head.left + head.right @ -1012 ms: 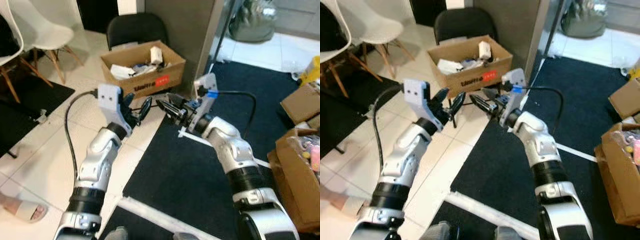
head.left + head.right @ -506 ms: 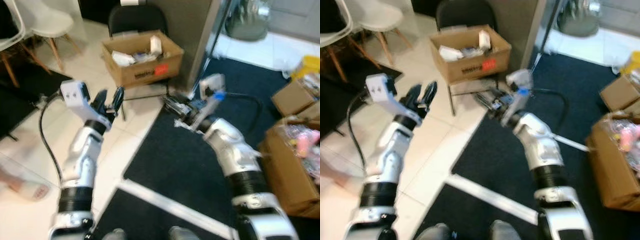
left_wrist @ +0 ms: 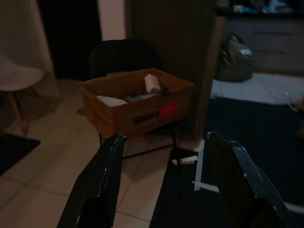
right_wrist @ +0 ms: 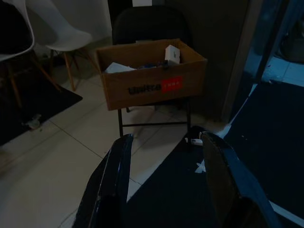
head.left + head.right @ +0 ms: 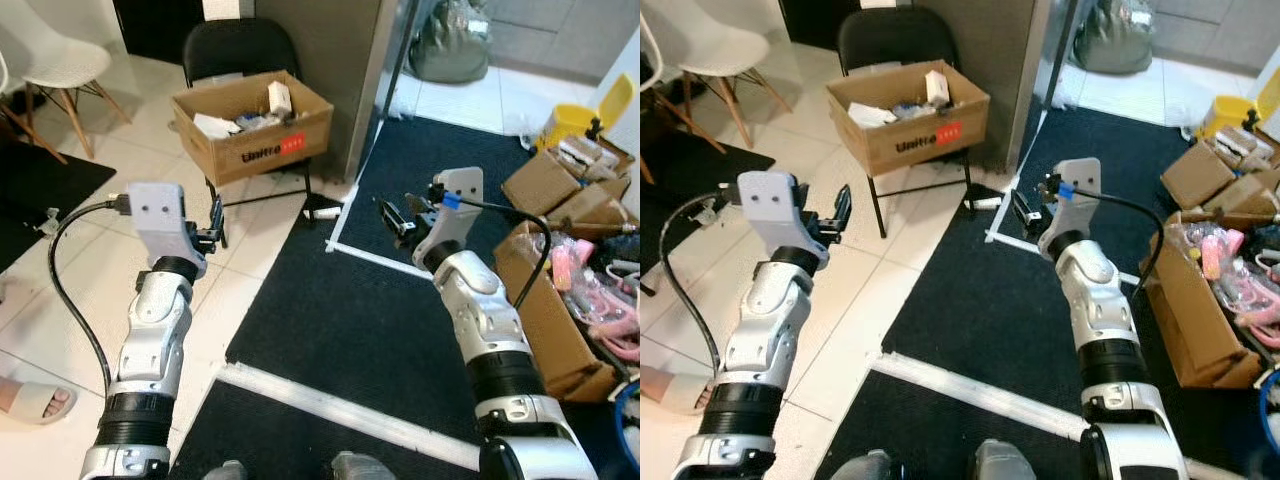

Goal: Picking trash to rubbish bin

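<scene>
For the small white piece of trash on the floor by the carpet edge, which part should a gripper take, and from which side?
Grip the white piece of trash across its narrow middle, coming down from above. It looks long, thin and flat on the floor beside the dark carpet, so fingers set across its short width would close best. The right gripper, open, is nearer.

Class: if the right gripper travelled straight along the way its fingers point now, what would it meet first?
Probably the cardboard box on the chair; the open right gripper faces it, though depth is unclear.
</scene>
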Robot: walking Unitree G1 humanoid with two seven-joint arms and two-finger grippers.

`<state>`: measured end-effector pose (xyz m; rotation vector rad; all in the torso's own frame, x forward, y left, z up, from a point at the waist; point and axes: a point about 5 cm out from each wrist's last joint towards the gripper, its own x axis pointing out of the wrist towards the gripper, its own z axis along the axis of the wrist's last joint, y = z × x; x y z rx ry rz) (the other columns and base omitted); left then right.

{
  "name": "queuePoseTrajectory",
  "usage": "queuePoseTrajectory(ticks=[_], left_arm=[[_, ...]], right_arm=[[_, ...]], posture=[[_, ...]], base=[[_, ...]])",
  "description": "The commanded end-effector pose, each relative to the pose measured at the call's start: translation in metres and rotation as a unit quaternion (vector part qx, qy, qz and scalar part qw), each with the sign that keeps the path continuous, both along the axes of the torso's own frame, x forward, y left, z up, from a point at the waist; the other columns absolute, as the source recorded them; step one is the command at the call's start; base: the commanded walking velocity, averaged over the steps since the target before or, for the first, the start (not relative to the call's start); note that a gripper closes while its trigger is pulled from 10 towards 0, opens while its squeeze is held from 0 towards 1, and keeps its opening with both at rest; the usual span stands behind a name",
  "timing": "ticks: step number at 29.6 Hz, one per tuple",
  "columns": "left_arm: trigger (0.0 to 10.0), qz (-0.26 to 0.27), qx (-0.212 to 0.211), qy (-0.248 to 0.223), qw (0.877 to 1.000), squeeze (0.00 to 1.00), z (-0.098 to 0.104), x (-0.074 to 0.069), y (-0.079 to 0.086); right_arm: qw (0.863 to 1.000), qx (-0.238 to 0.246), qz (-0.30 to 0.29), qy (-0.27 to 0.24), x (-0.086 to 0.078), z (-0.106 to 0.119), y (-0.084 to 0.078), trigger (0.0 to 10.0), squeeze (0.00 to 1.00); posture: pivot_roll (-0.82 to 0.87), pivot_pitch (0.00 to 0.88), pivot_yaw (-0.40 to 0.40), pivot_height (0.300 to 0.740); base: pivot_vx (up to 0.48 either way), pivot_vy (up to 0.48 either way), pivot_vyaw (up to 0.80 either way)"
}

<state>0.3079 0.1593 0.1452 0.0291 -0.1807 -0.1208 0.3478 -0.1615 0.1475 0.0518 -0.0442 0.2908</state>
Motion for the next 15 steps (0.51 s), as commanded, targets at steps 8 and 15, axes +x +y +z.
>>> queuePoseTrajectory(ticks=[8,15], left_arm=[[10.0,-0.024,0.023,0.005,0.999,0.00,-0.0062,0.0025,-0.0113],[10.0,-0.029,0.023,0.000,0.999,0.00,-0.0056,0.0007,-0.0117]], right_arm=[[1.000,-0.018,0.008,-0.018,0.0074,0.0034,0.0078,10.0,0.00],[1.000,-0.015,0.014,-0.016,0.0073,0.0016,0.0097,10.0,0.00]], posture=[[-0.08,0.000,-0.051,0.740],[-0.08,0.000,-0.051,0.740]], base=[[-0.275,0.000,0.00],[-0.394,0.000,0.00]])
